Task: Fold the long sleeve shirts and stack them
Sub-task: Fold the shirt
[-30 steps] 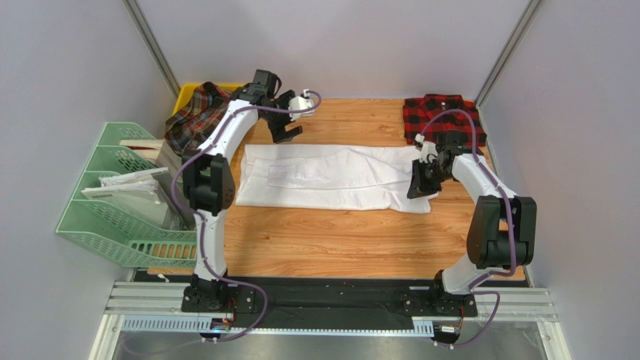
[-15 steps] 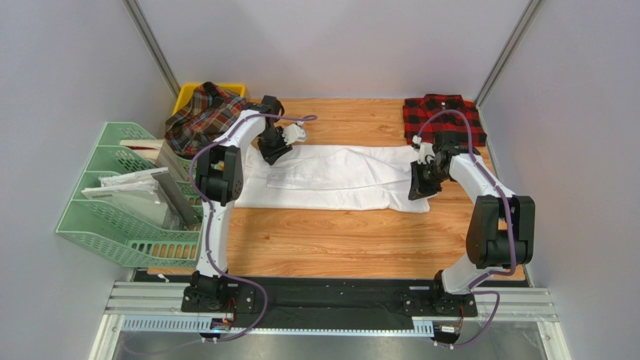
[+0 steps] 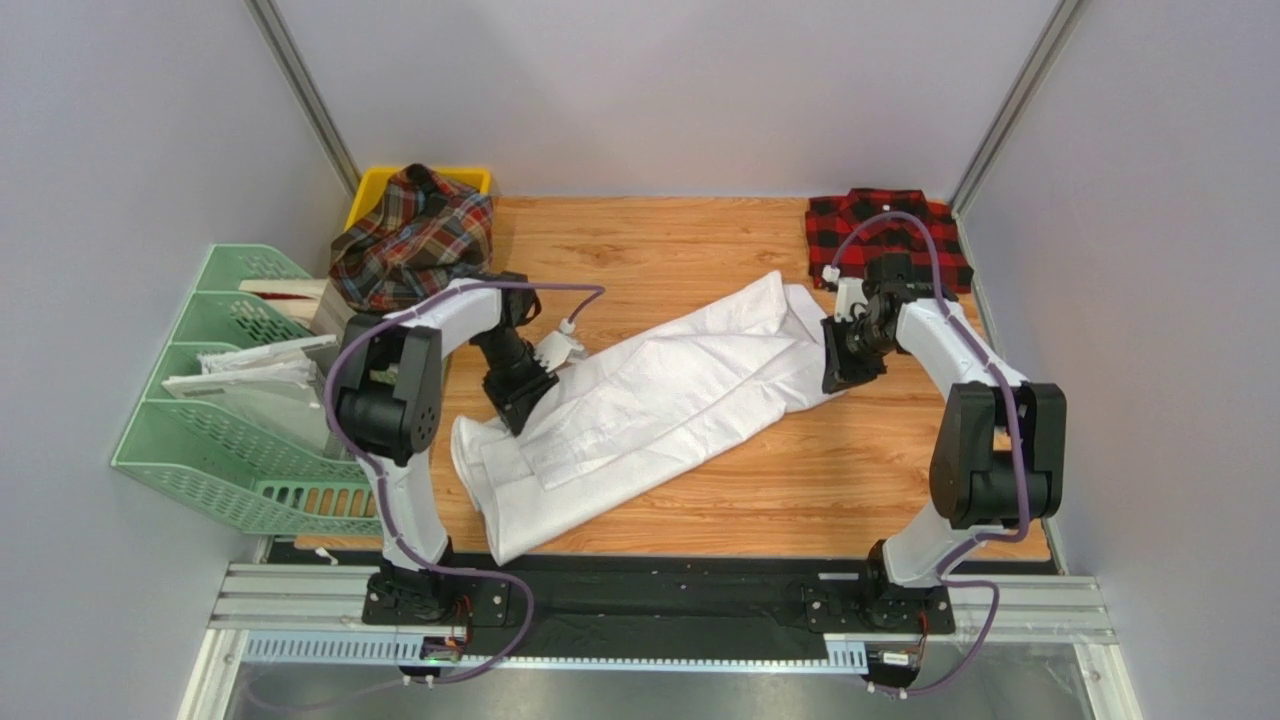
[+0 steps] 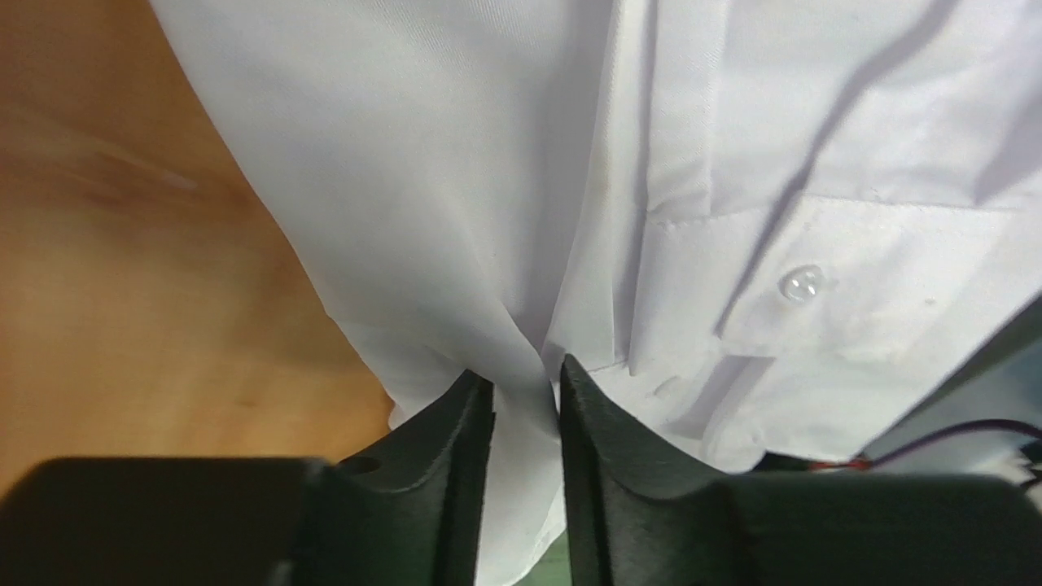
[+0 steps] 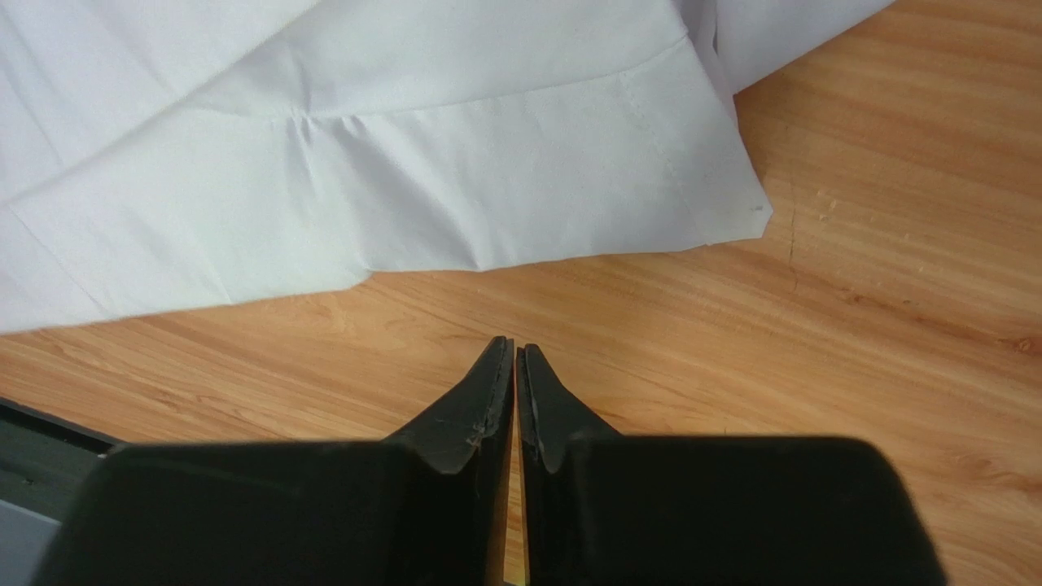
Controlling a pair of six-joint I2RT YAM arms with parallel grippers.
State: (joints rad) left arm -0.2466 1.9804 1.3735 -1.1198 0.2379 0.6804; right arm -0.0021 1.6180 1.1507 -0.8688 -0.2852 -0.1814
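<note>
Left gripper [image 4: 526,388] opening around a fold of the white shirt [image 3: 661,393], cloth gathered between both fingers; one button [image 4: 801,283] and a stitched edge show just beyond in the wrist view; right gripper [image 5: 514,357] closed tight, nothing between its tips, over bare wood just short of the shirt's hem corner. White shirt lies slantwise across the table [image 3: 842,495]; near-left end bunched at the left gripper; far-right end beside the right gripper. Red-and-black checked shirt [image 3: 887,233] folded at the far right corner, apart from the white one; tartan shirt [image 3: 410,228] heaped on a yellow bin [image 3: 370,183], far left; green file rack [image 3: 226,435] off the table's left edge.
</note>
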